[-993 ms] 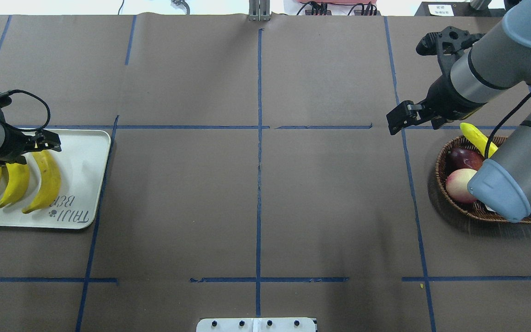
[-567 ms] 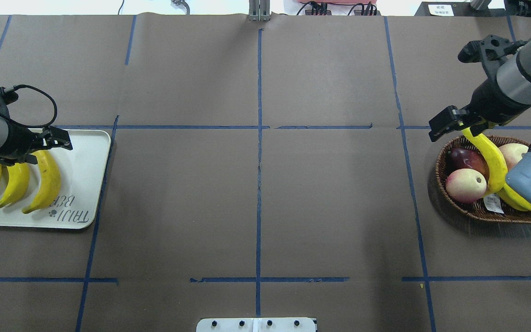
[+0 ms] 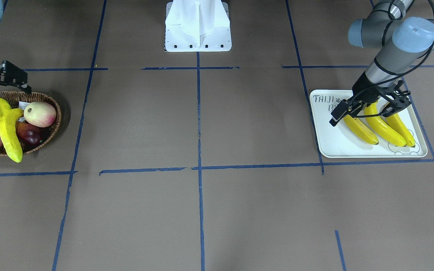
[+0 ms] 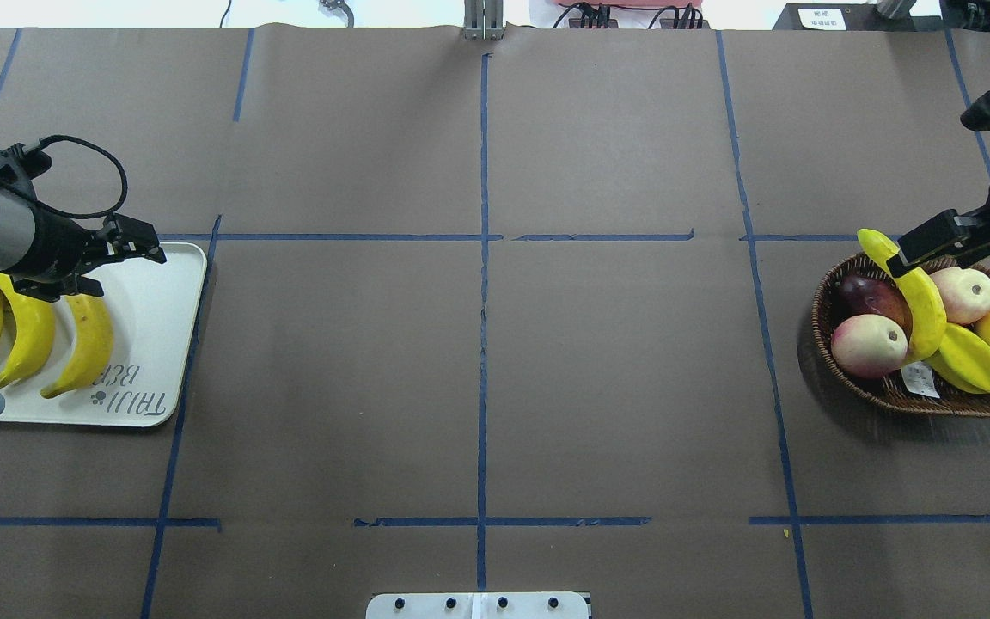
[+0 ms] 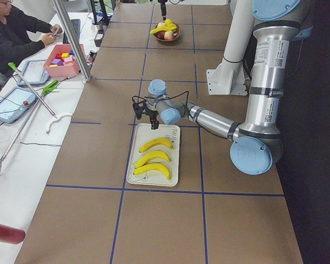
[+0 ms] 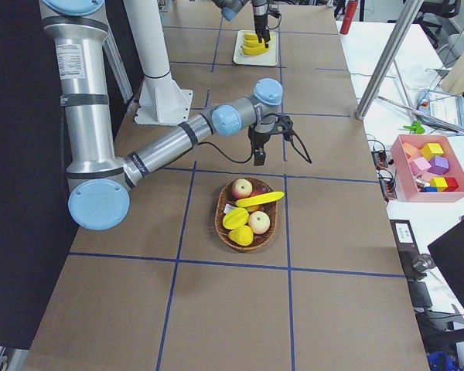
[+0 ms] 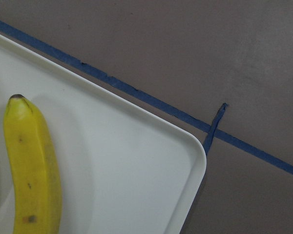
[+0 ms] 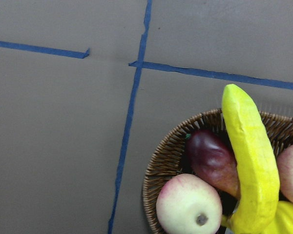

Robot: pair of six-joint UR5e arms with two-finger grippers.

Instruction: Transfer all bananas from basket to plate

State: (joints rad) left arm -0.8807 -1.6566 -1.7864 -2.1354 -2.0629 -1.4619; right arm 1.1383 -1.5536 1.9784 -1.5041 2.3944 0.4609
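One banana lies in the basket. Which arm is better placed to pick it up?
Right. The right gripper hangs at the rim of the basket, beside the raised end of the banana. The left gripper is far off, over the plate with three bananas.

Right end effector (image 4: pixel 925 245) withdrew rightward (basket (image 4: pixel 890 399) uncovered).

Grey lettering (image 4: pixel 132 392) reading "TAIJI BEAR" is showing upside down along one end of the white plate (image 4: pixel 170 327) in the overhead view. From across the table only "TAIJI" and a "B" are standing clear, with the rest hidden. A small white tag (image 4: pixel 917 378) is lying in the basket (image 4: pixel 839 383), its print too small to read. Stickers (image 5: pixel 279 53) on the left arm (image 5: pixel 209 118) are carrying print that is equally illegible.
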